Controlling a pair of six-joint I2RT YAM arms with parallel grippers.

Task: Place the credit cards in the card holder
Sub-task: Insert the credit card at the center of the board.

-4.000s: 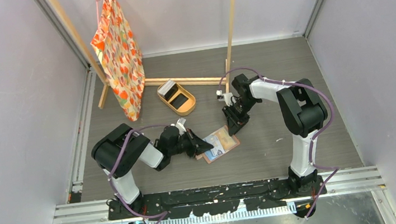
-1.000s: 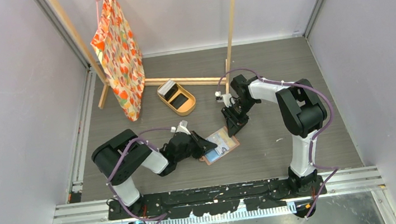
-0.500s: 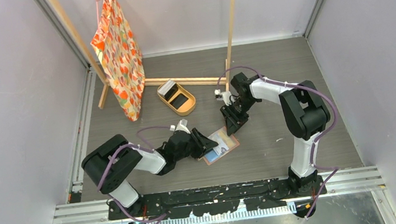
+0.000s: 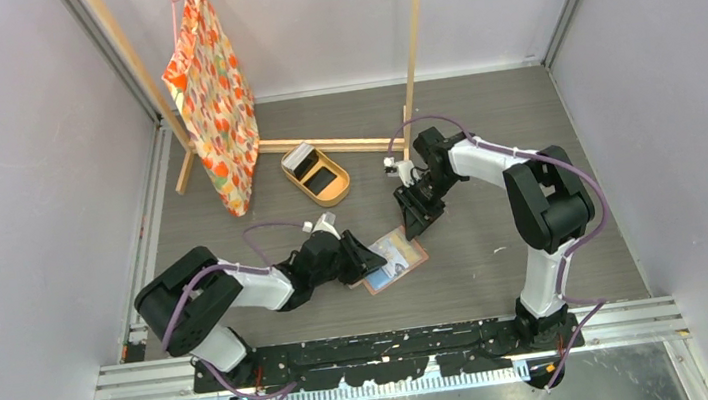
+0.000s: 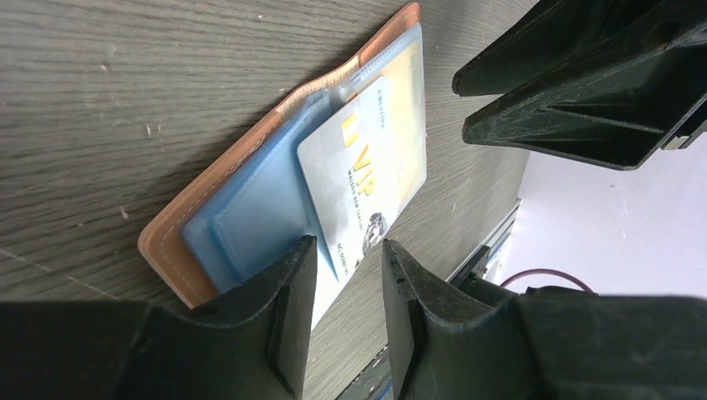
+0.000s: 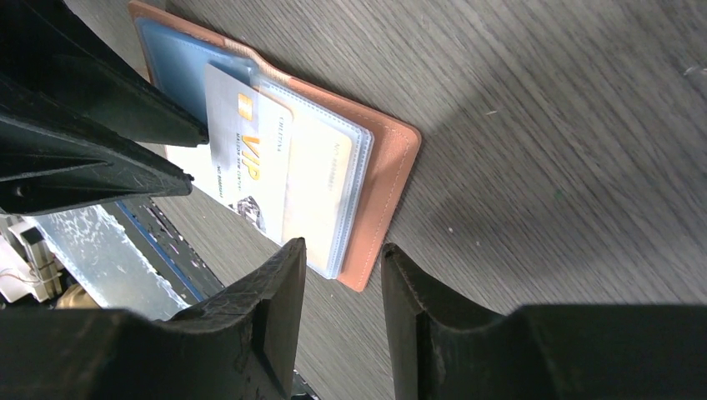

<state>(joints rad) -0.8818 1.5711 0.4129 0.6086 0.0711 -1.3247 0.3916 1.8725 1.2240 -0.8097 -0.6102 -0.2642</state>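
An open card holder (image 4: 393, 259) lies flat on the grey wood-grain bench (image 4: 497, 254) between the two arms, its salmon-brown leather face down and its glossy pockets up, with a silver card marked VIP (image 5: 367, 167) only part-way in. The card lies askew across the clear sleeves beside a blue inner flap (image 5: 250, 208). One end is among the pockets and the other lies over the holder's blue flap; which sleeve has taken it cannot be told. The left hand (image 5: 348, 247) hovers low over the free end with its fingers parted, the gap far wider than the thin card, and it has hold of nothing. The right hand (image 6: 340, 250) hangs at the holder's opposite side, its fingers also apart, straddling the leather border from above and gripping nothing; whether its tips press on the holder is not visible. The step in hand appears to be seating this card, which is at the pocket's mouth but not home. The next move probably calls for the left hand to pinch or nudge the free end, square the card to the pocket and slide it in. The right hand would meanwhile need to steady the leather so the holder does not skate across the bench. Toward the far side an oval tan tray (image 4: 335, 198) holds pale and dark items too small to make out
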